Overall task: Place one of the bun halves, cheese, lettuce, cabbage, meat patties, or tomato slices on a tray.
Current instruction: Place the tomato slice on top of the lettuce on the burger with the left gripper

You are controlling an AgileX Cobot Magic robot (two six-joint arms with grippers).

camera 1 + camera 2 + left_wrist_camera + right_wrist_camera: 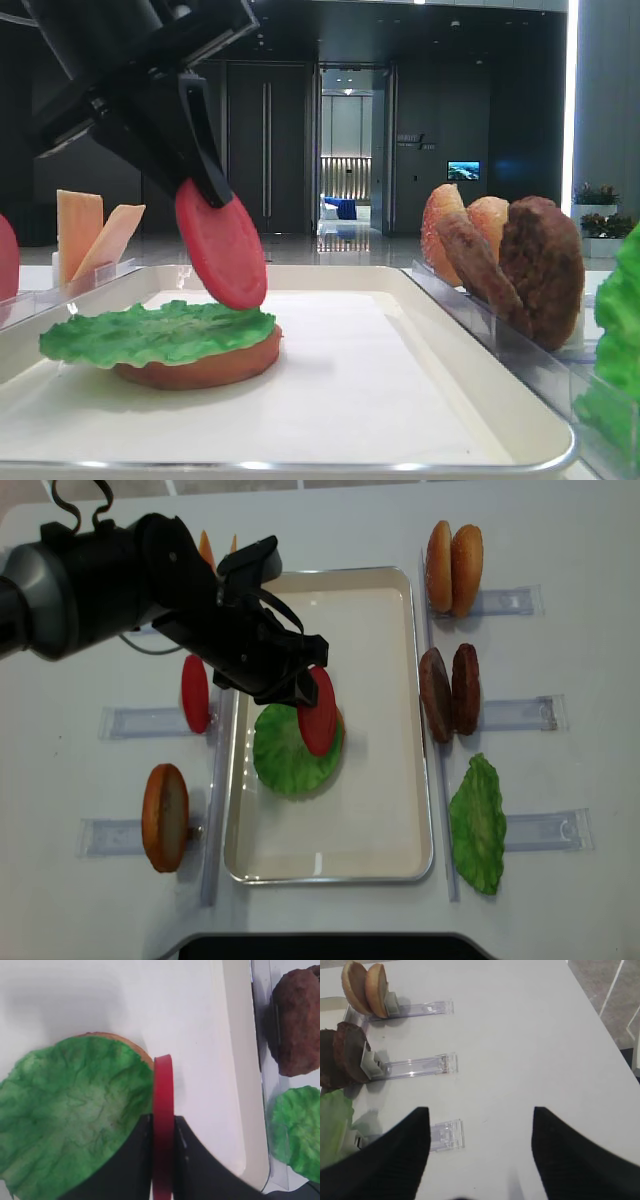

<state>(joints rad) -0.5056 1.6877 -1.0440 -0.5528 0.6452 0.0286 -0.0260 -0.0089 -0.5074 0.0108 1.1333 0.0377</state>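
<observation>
My left gripper (300, 685) is shut on a red tomato slice (320, 712) and holds it on edge, tilted, above the cream tray (425, 780). The slice's lower rim (222, 245) hangs just over the right edge of a green lettuce leaf (160, 332) that lies on a bun half (200, 368) in the tray. In the left wrist view the slice (163, 1090) stands edge-on between the black fingers (142, 1160), beside the lettuce (75, 1115). My right gripper (480, 1125) is open over bare white table with nothing between its fingers.
Clear racks flank the tray. On the right stand two bun halves (452, 568), two meat patties (450, 692) and a lettuce leaf (478, 823). On the left are cheese slices (95, 235), another tomato slice (195, 693) and a bun half (165, 817).
</observation>
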